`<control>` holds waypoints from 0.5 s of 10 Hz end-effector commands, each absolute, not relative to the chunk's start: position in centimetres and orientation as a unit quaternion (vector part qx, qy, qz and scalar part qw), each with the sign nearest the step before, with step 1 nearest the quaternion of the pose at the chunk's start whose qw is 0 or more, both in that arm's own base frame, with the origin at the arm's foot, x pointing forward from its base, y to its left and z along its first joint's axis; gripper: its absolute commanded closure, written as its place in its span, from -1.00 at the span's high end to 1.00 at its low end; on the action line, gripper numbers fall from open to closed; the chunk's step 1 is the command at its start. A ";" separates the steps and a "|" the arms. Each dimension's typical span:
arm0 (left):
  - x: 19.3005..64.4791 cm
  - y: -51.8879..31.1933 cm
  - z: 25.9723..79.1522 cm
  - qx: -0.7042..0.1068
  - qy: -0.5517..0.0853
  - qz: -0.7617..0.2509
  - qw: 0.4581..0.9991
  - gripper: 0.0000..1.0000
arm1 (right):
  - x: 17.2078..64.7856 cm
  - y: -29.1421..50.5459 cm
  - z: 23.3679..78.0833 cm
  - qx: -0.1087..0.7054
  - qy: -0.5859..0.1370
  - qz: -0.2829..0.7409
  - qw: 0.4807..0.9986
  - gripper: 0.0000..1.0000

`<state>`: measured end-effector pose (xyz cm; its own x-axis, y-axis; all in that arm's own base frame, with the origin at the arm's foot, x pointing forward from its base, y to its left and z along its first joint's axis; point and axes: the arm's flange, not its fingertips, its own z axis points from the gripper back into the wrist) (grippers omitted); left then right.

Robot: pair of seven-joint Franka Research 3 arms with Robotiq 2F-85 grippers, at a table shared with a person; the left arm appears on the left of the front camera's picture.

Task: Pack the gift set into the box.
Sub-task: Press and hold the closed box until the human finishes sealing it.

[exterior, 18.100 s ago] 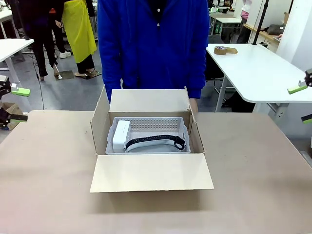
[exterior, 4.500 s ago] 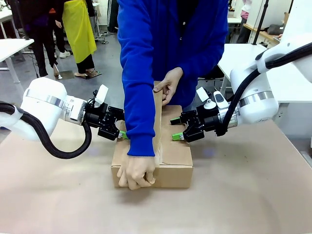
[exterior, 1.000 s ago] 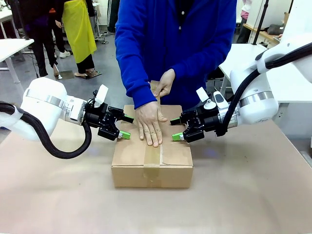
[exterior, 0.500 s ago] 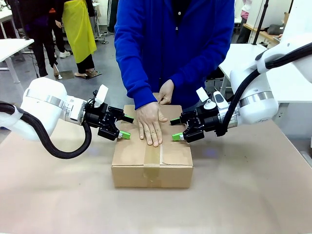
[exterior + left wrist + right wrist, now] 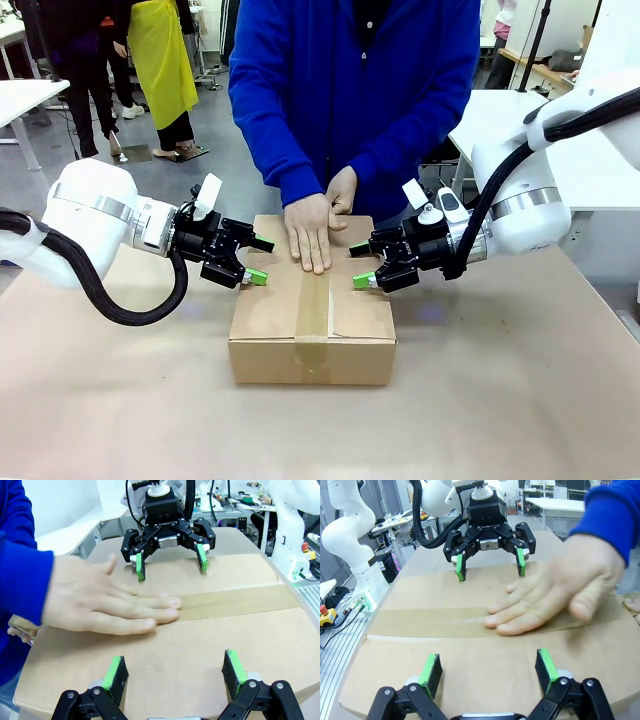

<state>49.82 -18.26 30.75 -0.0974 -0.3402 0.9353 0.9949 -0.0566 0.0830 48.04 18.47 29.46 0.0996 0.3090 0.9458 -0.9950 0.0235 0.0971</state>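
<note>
Now that the flaps are down, the box (image 5: 312,312) sits shut in the middle of the worktop (image 5: 520,400), and the gift set must be inside it, though it cannot be seen through the cardboard. A strip of brown tape (image 5: 313,305) runs along the middle seam and folds down over the near side.

The person's hand (image 5: 309,228) has slid back along the tape since a moment ago. It was lying flat near the middle of the lid, and now it presses the far end, close to the blue sleeve (image 5: 262,120). The other hand (image 5: 342,190) is tucked just behind it at the far edge of the box.

The left pincer (image 5: 250,262) rests on the left part of the lid, with its jaws spread wide and holding nothing. The right pincer (image 5: 362,265) does the same on the right part, also wide and empty. Both have moved in and down since the box was open; they seem to be keeping the flaps down.

I think the packing is nearly done. The tape looks stuck along its length, so what is left is for the hands and pincers to let go.
</note>
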 end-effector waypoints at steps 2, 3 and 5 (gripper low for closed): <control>49.8 -18.1 30.7 -0.391 -0.420 -0.614 0.542 1.00 | 48.0 18.7 29.3 0.434 -0.392 0.544 0.602 1.00; 49.8 -18.1 30.7 -0.391 -0.420 -0.614 0.542 1.00 | 48.0 18.7 29.3 0.434 -0.392 0.544 0.602 1.00; 49.8 -18.1 30.7 -0.391 -0.420 -0.614 0.542 1.00 | 48.0 18.7 29.3 0.434 -0.392 0.544 0.602 1.00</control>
<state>49.82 -18.26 30.75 -0.0974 -0.3402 0.9353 0.9949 -0.0566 0.0830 48.04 18.47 29.44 0.0999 0.3093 0.9457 -0.9950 0.0238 0.0973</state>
